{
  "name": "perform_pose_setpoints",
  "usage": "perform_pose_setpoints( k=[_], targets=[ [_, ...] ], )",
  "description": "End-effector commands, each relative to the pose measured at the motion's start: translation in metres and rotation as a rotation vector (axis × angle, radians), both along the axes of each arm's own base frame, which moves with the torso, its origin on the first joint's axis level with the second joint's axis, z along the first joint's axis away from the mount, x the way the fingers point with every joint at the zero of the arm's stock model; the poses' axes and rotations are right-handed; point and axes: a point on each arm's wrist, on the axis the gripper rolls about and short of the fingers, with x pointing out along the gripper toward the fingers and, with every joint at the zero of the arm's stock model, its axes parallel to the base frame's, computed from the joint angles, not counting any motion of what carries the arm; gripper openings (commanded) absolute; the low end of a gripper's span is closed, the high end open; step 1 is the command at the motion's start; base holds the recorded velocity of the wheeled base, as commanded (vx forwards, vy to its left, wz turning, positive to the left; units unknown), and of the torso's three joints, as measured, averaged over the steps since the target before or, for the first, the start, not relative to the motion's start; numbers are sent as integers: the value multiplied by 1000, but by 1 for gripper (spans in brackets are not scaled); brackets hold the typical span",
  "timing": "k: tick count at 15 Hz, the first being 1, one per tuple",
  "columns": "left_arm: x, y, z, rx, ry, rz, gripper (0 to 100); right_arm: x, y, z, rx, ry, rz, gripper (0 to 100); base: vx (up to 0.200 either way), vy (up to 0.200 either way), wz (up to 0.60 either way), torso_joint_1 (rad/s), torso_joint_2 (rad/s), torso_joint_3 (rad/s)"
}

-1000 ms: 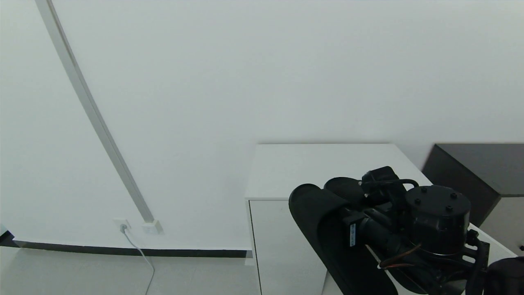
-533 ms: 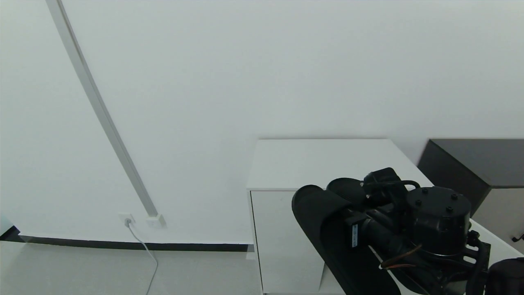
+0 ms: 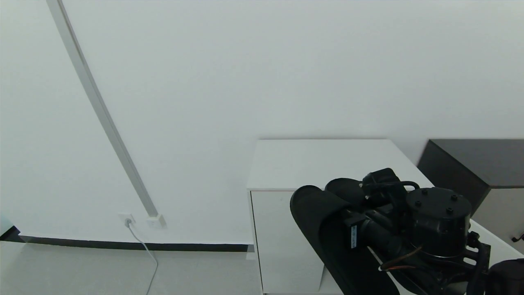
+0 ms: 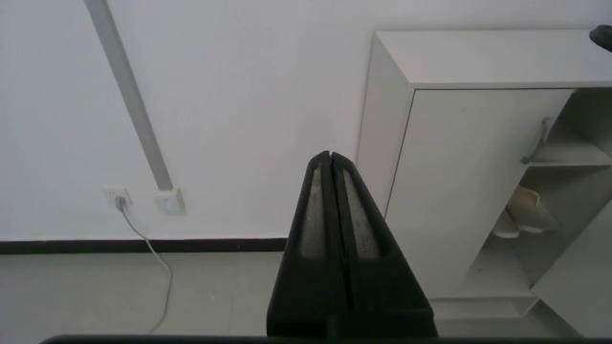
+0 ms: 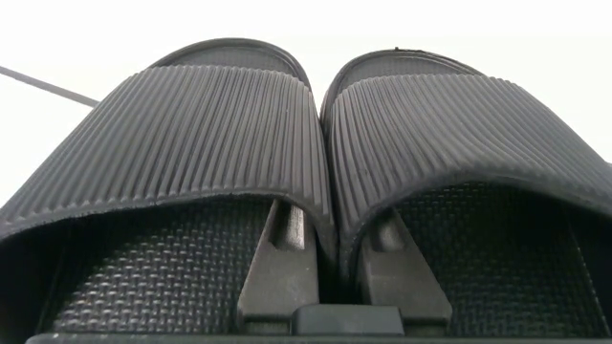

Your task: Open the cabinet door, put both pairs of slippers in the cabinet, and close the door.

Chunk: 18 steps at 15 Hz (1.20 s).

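1. Black slippers (image 3: 323,223): two, making one pair. They lie side by side with their ribbed straps (image 5: 229,124) uppermost. The right jaws are clamped on them, with one finger (image 5: 285,272) inside each slipper pinching the two inner walls together. In the head view the pair hangs in front of the cabinet's upper front corner.
2. Pale slippers (image 4: 526,212): one pair, lying on a shelf (image 4: 502,272) in the cabinet's open part.
3. Cabinet (image 3: 319,162): one, white, standing against the wall. In the left wrist view a front panel (image 4: 469,182) with a handle (image 4: 538,143) stands just beside the open shelves.
4. Left jaws: together, with nothing between them. Their fingers (image 4: 316,229) point at the wall beside the cabinet.
5. Other things:
   - one dark grey box (image 3: 470,164), near the cabinet on its right;
   - one wall socket (image 3: 127,220) with one cable (image 3: 147,258) running down to the floor;
   - one conduit strip (image 3: 102,114) slanting up the wall.
6. Change: since a second ago the whole head picture has shifted, so the camera moved. Over the last half second the black pair has edged slightly left, and the rest sits as it did.
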Motion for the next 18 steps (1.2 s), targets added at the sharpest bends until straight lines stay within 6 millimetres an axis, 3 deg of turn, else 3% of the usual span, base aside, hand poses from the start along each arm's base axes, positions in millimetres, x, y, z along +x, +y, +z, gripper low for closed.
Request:
perform_pose_setpoints(
  k=[1,18],
  targets=[
    [0,0,0,0,1,1,0,0,1,-2,-4,4,4,0,0,0,0,0,0,0],
    [0,0,0,-1,1,1,0,-5,1,0,-2,0,12,0,0,-188,0,4,3,2]
  ],
)
